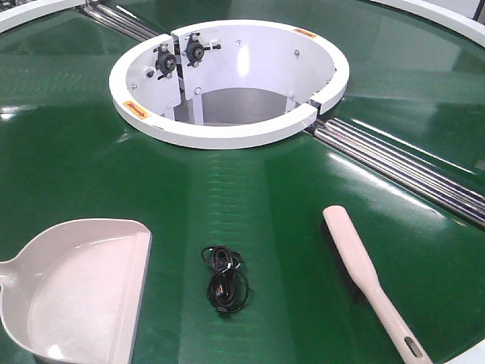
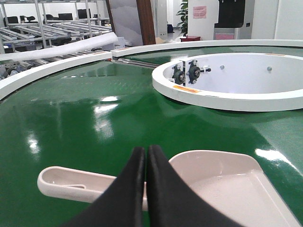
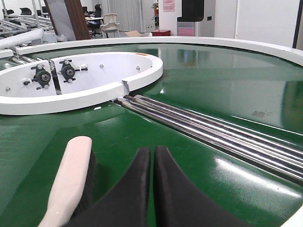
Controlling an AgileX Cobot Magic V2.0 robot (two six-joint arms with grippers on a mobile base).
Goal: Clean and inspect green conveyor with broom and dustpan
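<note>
Glossy green conveyor (image 1: 76, 152), pale beige broom (image 1: 370, 279), dustpan (image 1: 76, 296)

Conveyor belt (image 1: 68, 152): glossy green, smooth, strong reflections. Rollers (image 1: 402, 163): polished metal. Hub ring (image 1: 227, 136): smooth white, satin. Dustpan (image 1: 76, 296) and broom (image 1: 362, 269): smooth beige plastic, faint sheen; bristles dark, coarse. Cord (image 1: 225, 279): black, glossy.

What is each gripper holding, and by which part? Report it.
Nothing is held. The left gripper is shut and empty by the dustpan; the right gripper is shut and empty beside the broom.
</note>
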